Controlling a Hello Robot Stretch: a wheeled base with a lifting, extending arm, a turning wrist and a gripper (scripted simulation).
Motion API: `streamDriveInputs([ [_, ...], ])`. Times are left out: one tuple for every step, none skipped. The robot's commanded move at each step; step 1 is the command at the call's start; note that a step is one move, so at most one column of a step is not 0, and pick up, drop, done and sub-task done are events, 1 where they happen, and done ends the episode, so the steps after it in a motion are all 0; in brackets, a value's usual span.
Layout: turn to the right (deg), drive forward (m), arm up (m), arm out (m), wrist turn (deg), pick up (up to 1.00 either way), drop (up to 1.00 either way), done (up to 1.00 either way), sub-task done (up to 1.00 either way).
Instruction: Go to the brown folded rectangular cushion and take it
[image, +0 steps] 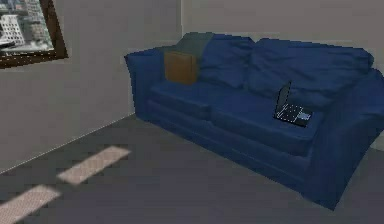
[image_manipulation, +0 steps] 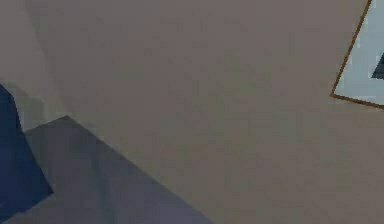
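Brown boxy cushion (image: 179, 66) on plush rumpled blue sofa (image: 240, 125); possibly open laptop (image: 292, 109).

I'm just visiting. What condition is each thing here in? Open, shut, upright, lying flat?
Dark blue fabric sofa: standing on the floor against the wall, back cushions rumpled.
Brown folded rectangular cushion: upright on the sofa seat, leaning on the backrest, at the forward view's left end.
Small dark laptop: open, lid raised, resting on the sofa seat.
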Motion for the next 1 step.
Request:
streamDriveInputs([
  [0.0,1.00,0.00,0.00,0.0,0.00,0.00,0.00,0.00],
])
